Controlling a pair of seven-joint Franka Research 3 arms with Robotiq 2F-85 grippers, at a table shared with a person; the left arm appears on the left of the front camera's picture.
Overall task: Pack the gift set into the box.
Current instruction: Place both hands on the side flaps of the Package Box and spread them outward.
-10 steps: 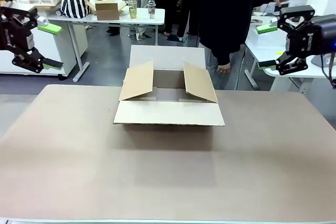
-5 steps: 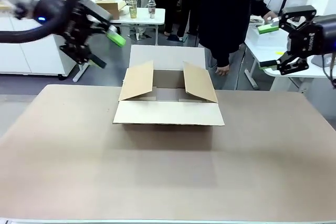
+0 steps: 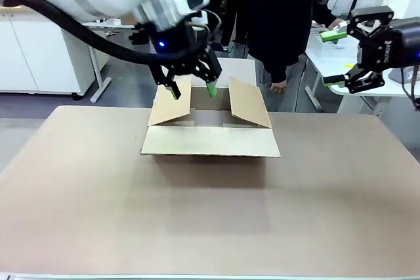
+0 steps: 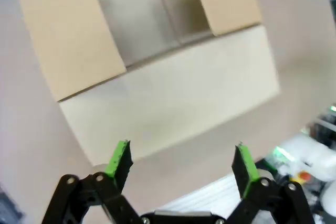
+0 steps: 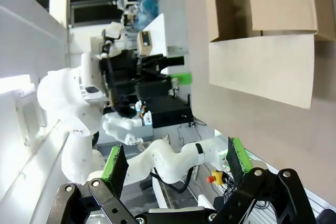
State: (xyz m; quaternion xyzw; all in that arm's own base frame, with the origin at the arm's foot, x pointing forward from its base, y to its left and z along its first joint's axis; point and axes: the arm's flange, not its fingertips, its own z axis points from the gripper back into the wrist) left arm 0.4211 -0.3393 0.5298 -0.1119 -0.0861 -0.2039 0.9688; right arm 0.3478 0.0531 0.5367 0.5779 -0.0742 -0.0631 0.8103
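The left hand [image 3: 192, 90] has swung in from the side and now hangs over the box [image 3: 210, 141], fingers spread wide. Below it, on the bench [image 3: 210, 221], the box stands with its flaps open and its plain cardboard floor showing. Beyond the hand stands a person [image 3: 282, 11] in dark clothes. Well off to its right, the right hand [image 3: 330, 58] hovers, also spread wide.
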